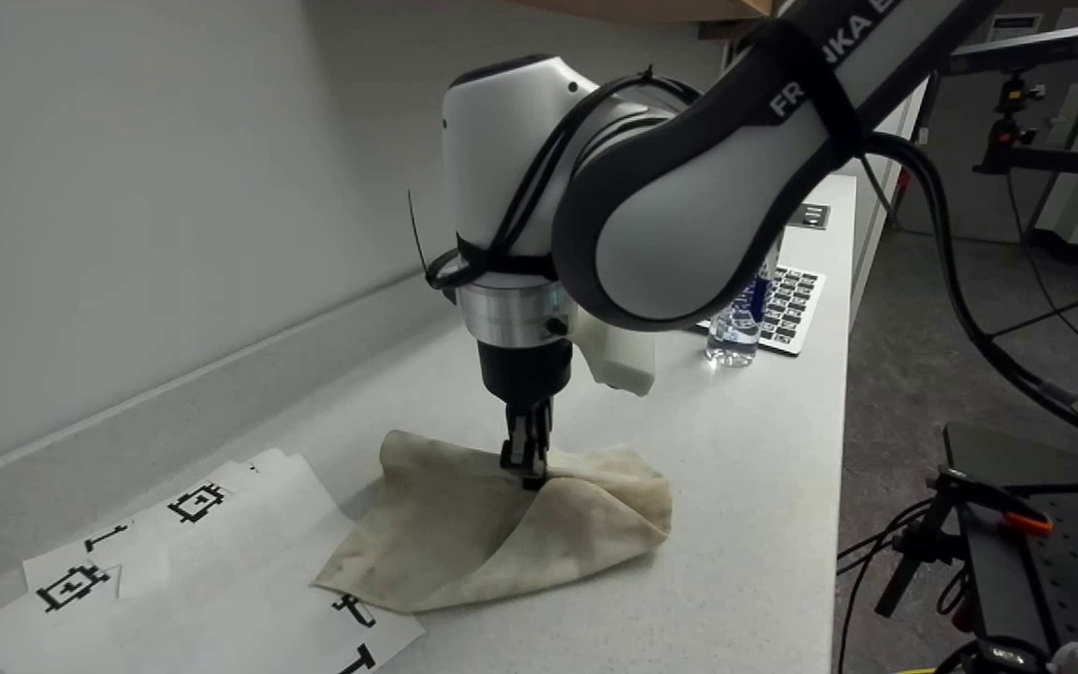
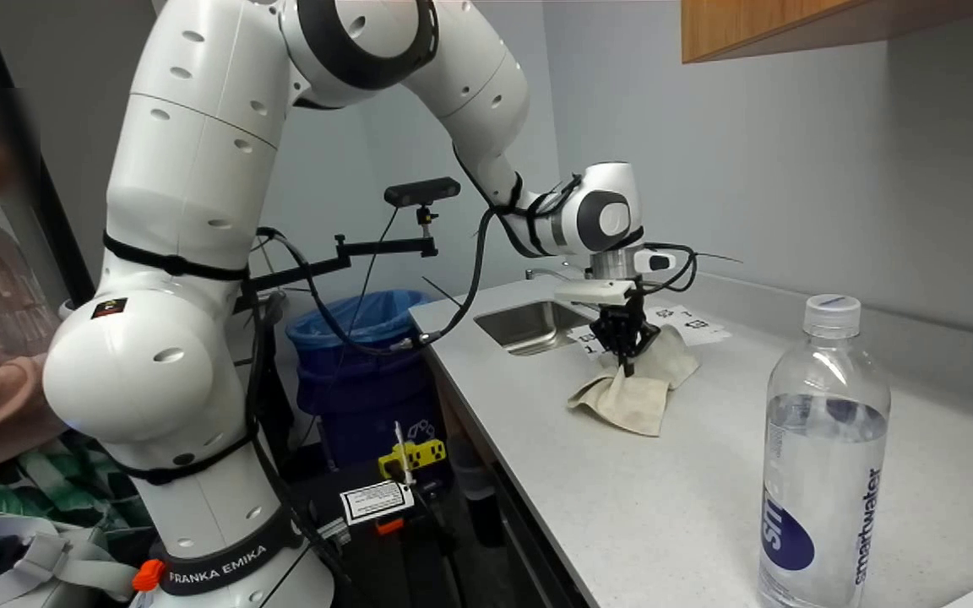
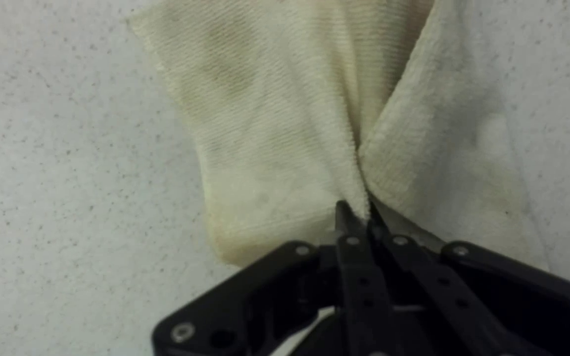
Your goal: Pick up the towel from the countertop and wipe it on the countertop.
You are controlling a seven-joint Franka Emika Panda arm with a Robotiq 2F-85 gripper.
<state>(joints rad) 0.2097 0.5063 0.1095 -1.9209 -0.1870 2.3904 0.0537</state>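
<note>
The cream, rumpled towel (image 1: 445,538) lies on the pale grey countertop (image 1: 735,571), pinched up into a fold at its middle. It also shows in an exterior view (image 2: 634,404) and fills much of the wrist view (image 3: 270,133). My gripper (image 1: 530,476) points straight down over the towel, its fingertips low near the counter. In the wrist view, the gripper (image 3: 356,215) is shut on a fold of the towel, with cloth between the fingertips. The rest of the towel spreads on the countertop (image 3: 67,163) around the fingers. One towel corner overlaps the marker papers.
White paper sheets with black markers (image 1: 221,580) lie beside the towel. A clear water bottle (image 1: 734,344) stands near a checkered board (image 1: 796,304). A steel sink (image 2: 529,325) lies beyond the towel. A low backsplash (image 1: 193,388) runs along the wall. A wooden cabinet (image 2: 790,34) hangs above.
</note>
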